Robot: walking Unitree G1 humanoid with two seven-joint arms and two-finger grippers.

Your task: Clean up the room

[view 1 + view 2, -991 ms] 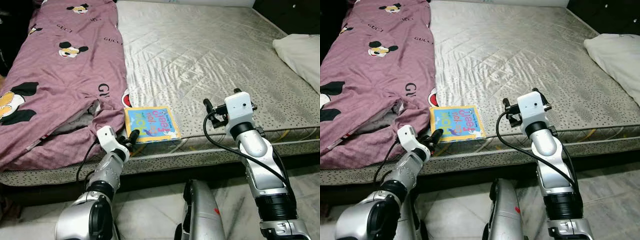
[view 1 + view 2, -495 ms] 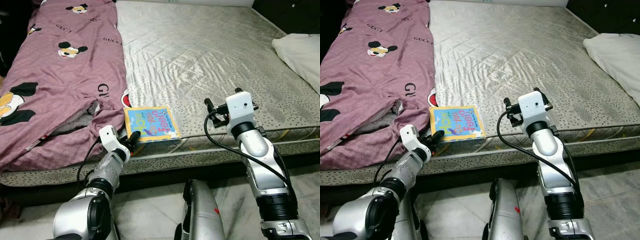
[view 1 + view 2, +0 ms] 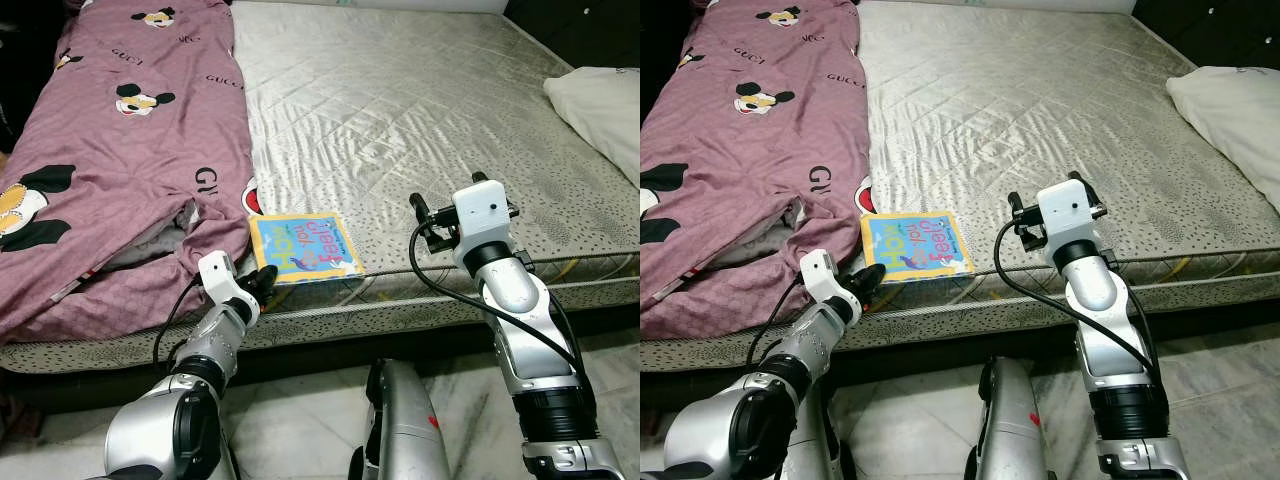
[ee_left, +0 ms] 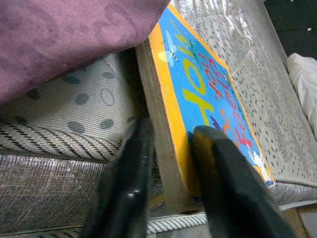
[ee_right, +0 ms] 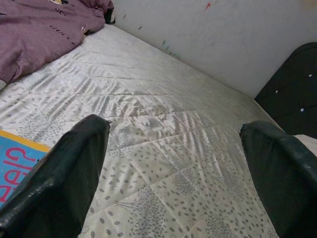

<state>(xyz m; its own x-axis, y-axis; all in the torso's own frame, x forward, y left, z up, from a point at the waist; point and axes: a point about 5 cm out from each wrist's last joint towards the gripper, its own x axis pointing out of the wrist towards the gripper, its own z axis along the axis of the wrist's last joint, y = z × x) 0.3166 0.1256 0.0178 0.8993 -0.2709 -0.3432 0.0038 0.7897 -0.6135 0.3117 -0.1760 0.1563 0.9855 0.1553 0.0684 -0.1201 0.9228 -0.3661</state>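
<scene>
A thin blue book with a yellow border (image 3: 303,247) lies flat near the front edge of the grey mattress (image 3: 400,110). My left gripper (image 3: 263,277) reaches up from below the bed edge and is shut on the book's near left corner. In the left wrist view the book (image 4: 208,89) has its edge between the two fingers (image 4: 126,188), right beside the purple blanket's hem. My right gripper (image 3: 425,222) hovers above the mattress to the right of the book, open with nothing between its fingertips (image 5: 74,153).
A purple cartoon-mouse blanket (image 3: 120,150) covers the left third of the bed, and its edge touches the book. A white pillow (image 3: 600,110) lies at the far right. Marble floor (image 3: 300,420) runs in front of the bed.
The left gripper has stayed almost still at the book's corner, and the right arm has edged a little to the right. The book has barely shifted.
</scene>
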